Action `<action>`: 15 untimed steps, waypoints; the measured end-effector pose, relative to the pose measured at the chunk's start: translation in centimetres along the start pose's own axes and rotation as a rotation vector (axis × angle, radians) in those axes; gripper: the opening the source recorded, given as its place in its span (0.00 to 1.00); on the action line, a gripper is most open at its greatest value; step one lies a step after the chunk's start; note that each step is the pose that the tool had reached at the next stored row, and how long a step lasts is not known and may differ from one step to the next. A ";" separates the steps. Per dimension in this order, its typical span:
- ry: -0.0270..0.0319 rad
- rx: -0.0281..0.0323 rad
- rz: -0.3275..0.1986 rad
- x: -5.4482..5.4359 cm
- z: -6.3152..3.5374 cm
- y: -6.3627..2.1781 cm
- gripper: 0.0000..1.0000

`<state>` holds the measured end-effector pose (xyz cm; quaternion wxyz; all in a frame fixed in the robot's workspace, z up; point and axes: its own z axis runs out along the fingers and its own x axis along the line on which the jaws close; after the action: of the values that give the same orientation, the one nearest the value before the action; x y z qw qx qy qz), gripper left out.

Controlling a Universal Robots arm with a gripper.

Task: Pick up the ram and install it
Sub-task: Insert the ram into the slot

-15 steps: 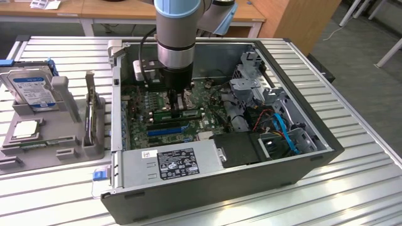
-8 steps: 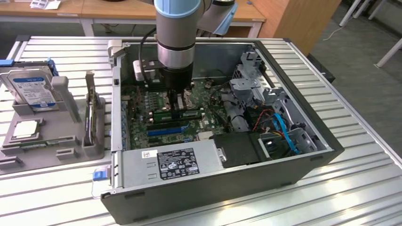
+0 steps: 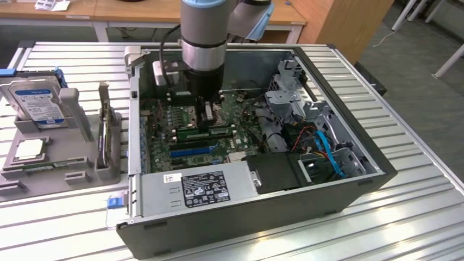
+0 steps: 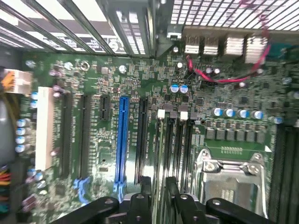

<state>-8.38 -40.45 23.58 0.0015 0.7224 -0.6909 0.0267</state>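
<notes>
While the arm reaches down into the open case, gripper [image 4: 158, 201]: fingers [image 4: 139, 203] spread apart just above the memory slots, released, clamping nothing.
Ram [image 3: 208, 131]: lies along 1 of the memory slots [image 4: 174, 149] on the motherboard [image 4: 93, 84], directly under the gripper, beside the processor socket [image 4: 229, 175]; whether it is fully latched cannot be told.
Ram handling: judged light, thin and stiff, but fragile; bending or twisting could damage the board or its chips.
Grip point: the 2 flat faces near mid-length, close to the top edge; keep clear of the contact edge.
Computer case [image 3: 340, 201]: open on top; holds the motherboard, a labelled power supply [image 3: 195, 187], a metal drive cage [image 3: 290, 103] and blue cables [image 3: 330, 155].
Grey fixture tray [image 3: 73, 179]: at the exterior view's left, outside the case; holds an upright hard drive [image 3: 36, 103] and 1 square silver chip [image 3: 29, 149].
</notes>
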 end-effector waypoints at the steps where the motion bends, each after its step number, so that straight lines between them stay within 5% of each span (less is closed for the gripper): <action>1: 0.0002 -0.0001 0.000 0.0 -0.46 -0.02 0.27; 7: 0.0001 -0.0027 0.001 0.2 -3.19 -0.49 0.27; 13: -0.0008 -0.0229 0.000 0.3 -5.45 -2.07 0.27; 15: -0.0011 -0.0227 0.000 0.3 -5.46 -2.07 0.27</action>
<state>-6.50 -40.45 29.11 0.0093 0.7223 -0.6913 0.0184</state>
